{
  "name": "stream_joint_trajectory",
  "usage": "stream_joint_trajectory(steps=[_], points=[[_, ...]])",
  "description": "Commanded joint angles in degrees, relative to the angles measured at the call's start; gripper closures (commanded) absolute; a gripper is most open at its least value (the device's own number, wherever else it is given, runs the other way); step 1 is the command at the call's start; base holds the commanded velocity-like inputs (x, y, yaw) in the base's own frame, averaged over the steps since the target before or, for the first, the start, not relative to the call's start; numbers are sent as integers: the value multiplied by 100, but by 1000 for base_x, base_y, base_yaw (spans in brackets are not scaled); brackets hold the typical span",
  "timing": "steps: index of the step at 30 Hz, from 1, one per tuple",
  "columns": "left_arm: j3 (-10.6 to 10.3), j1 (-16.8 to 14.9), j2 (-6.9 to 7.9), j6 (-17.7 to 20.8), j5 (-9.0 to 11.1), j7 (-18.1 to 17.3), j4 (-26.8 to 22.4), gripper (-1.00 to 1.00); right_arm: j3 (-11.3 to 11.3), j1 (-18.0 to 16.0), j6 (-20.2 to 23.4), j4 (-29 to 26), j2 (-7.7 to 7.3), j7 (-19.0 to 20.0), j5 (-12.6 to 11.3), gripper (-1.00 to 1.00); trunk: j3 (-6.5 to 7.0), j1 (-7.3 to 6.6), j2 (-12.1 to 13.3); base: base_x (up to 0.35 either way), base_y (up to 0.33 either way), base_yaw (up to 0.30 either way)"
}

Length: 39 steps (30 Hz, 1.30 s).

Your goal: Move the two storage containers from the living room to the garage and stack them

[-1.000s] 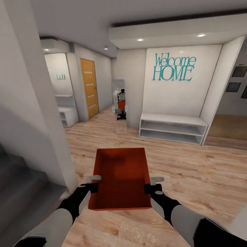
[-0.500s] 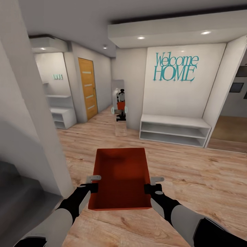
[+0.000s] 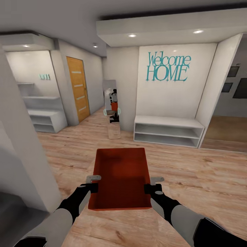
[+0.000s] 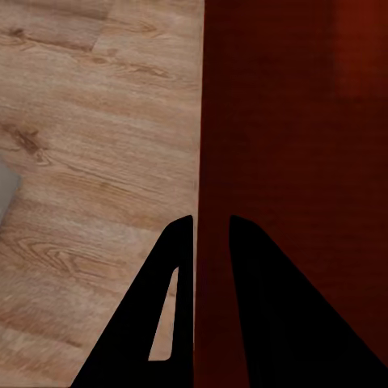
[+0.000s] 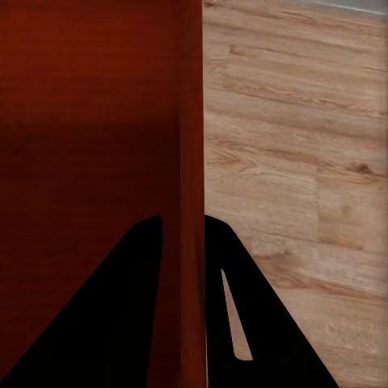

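I carry one orange-red storage container, lidless and empty, in front of me above light wood plank flooring. My left gripper is shut on its left wall and my right gripper is shut on its right wall. Seen from the left wrist, the two dark fingers straddle the container's thin wall. The right wrist view has that arm's fingers clamping the opposite wall. The container hangs level between both arms.
A hallway lies ahead: a white low shelf bench under a "Welcome HOME" sign, a standing mirror reflecting me, a wooden door, white shelves at left. A white wall corner stands close on my left. An opening shows at right.
The whole view has shifted: I have moved forward and turned somewhat right, so the left wall corner slid aside and more hallway shows. Both grippers keep the same hold on the container.
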Motion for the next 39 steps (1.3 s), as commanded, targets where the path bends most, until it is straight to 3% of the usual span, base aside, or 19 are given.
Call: stream_joint_trajectory(steps=[1, 39], points=[[11, -5, 4, 41, -3, 59, -10, 100, 24, -7, -40, 341, -142, -76, -16, 100, -13, 7, -13, 322, 0, -20], [11, -5, 4, 50, -3, 59, -10, 100, 24, -7, -41, 341, -142, -76, -12, 100, -13, 7, -13, 322, 0, -1]])
